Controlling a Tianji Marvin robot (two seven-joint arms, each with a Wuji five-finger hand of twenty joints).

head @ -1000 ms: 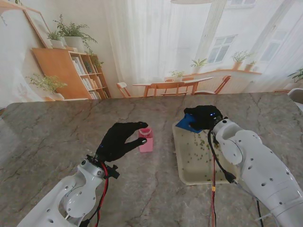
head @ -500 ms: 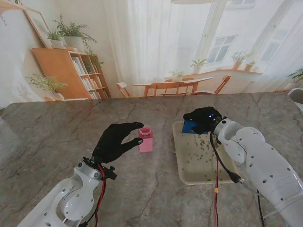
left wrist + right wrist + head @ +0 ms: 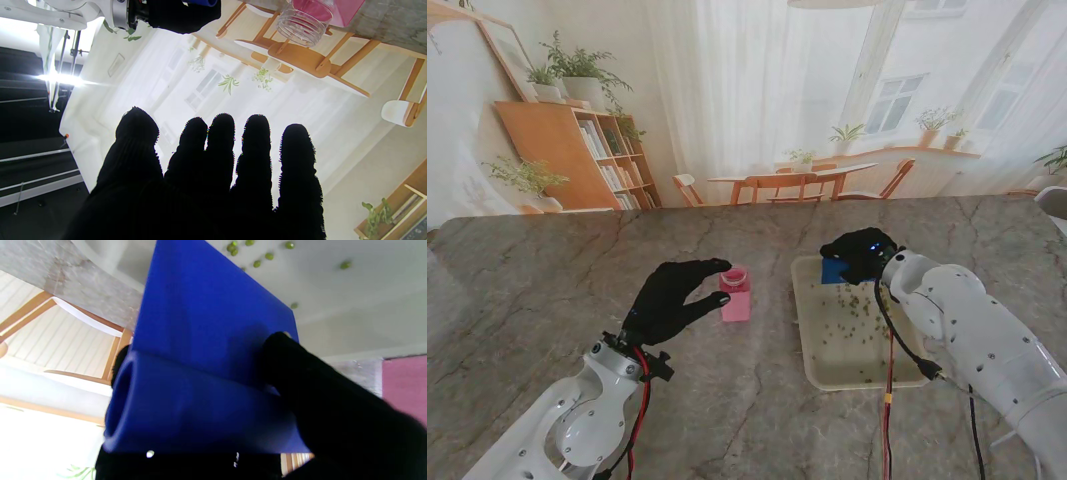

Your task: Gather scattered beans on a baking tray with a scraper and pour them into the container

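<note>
While my right hand [image 3: 859,252] clamps the blue scraper [image 3: 200,340] over the tray [image 3: 812,350], its wrist view resolves green beans [image 3: 257,263]; left hand [image 3: 672,295] spread, empty, near the pink container [image 3: 735,295] on marble table [image 3: 527,300].

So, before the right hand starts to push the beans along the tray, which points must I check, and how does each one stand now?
1. Right hand holds the blue scraper: ok.
2. Scraper sits at the end of the tray farther from me, with the beans nearer to me: ok.
3. Scraper edge touches the tray floor: cannot tell.
4. Pink container stands upright on the table, to the left of the tray: ok.
5. Left hand is open, beside the container and not gripping it: ok.
6. All beans lie inside the tray: cannot tell.
</note>
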